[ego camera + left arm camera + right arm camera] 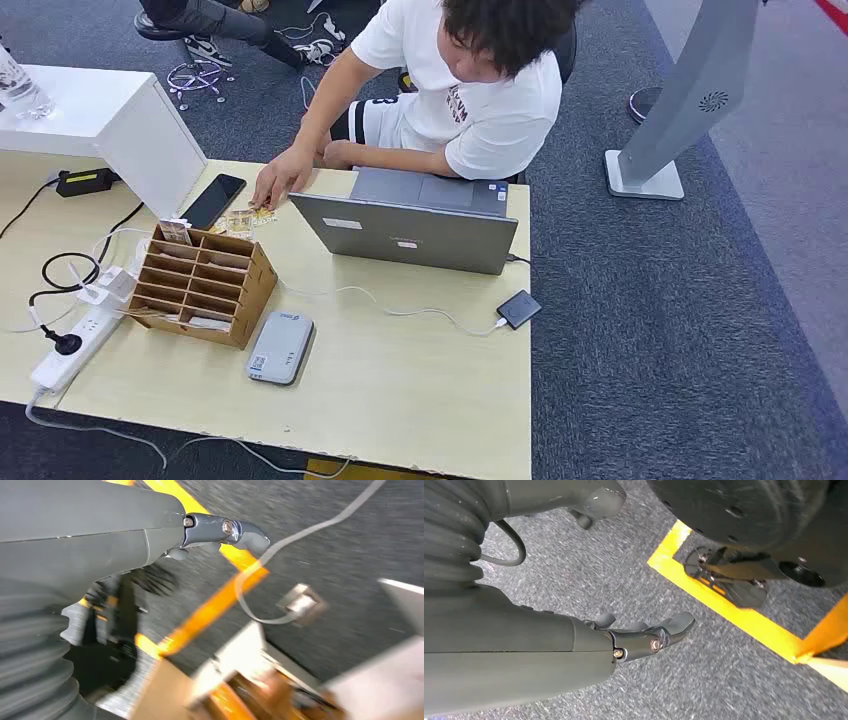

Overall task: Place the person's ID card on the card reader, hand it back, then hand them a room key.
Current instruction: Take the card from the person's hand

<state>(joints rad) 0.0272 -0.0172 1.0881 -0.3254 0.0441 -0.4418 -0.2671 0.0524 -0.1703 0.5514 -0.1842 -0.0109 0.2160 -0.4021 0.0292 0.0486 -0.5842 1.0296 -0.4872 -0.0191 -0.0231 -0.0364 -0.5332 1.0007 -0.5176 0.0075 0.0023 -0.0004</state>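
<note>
Resting under the seated person's hand [281,179], a small pale ID card [240,221] lies on the light wooden table [420,390], beyond the grey flat card reader [280,347]. Left hand [150,540] and right hand [624,640] hang over carpet, fingers loosely apart, empty.

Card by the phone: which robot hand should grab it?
Left, probably. The card lies on the robot's left side of the table, by the person's hand, and the reader is on that side too.
</note>
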